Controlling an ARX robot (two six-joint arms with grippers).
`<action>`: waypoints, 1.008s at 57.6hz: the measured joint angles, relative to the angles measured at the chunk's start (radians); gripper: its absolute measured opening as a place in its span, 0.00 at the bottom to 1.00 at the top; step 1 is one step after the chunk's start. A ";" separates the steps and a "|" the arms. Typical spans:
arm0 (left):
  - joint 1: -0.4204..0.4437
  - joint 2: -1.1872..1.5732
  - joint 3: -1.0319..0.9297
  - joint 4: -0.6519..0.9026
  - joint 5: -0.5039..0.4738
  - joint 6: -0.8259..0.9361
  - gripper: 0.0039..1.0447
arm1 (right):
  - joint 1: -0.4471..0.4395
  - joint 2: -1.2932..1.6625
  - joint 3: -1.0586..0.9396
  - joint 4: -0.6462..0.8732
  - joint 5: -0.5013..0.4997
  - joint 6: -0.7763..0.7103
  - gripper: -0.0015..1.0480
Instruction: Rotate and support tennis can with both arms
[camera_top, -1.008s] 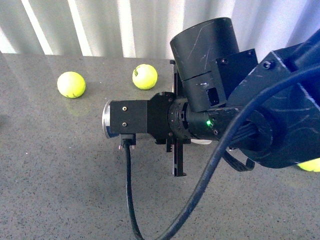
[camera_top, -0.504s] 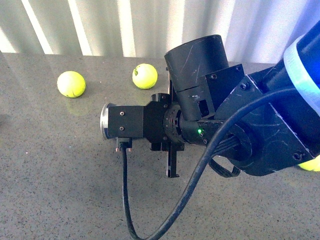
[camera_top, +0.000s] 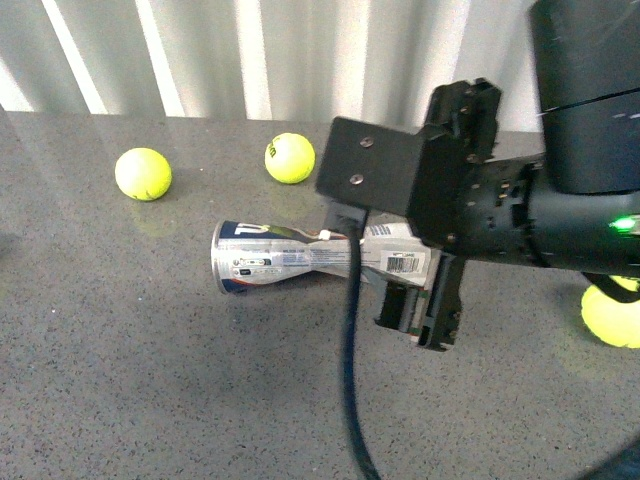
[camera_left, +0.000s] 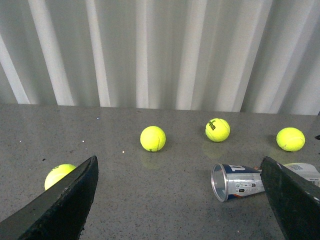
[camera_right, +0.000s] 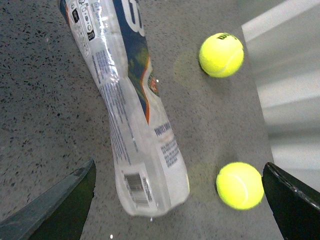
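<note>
1. The tennis can (camera_top: 290, 258) lies on its side on the grey worktop (camera_top: 120, 380). It is dented at mid-length, with its open rim toward the robot's left.
2. The right hand (camera_right: 178, 165) hangs over the can's barcode end, its fingers (camera_right: 55, 205) spread wide and touching nothing.
3. The left hand (camera_left: 178, 159) is also spread wide and holds nothing.
4. Three tennis balls (camera_top: 142, 172) lie near the worktop's far edge, below the ribbed wall (camera_top: 200, 50).
5. The worktop nearer the robot is bare but for a tennis ball on each side.

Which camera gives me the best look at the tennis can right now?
The right wrist view: the tennis can shows almost whole, with dent and barcode. In the front view the right arm covers one end; the left wrist view catches only its two ends, small, on either side of a finger.
</note>
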 joint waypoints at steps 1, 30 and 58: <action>0.000 0.000 0.000 0.000 0.000 0.000 0.94 | -0.011 -0.021 -0.016 0.000 -0.005 0.011 0.93; 0.000 0.000 0.000 0.000 0.000 0.000 0.94 | -0.715 -0.744 -0.237 0.131 0.311 0.518 0.93; 0.000 -0.003 0.000 0.000 0.000 0.000 0.94 | -0.505 -1.468 -0.438 -0.449 0.102 0.927 0.47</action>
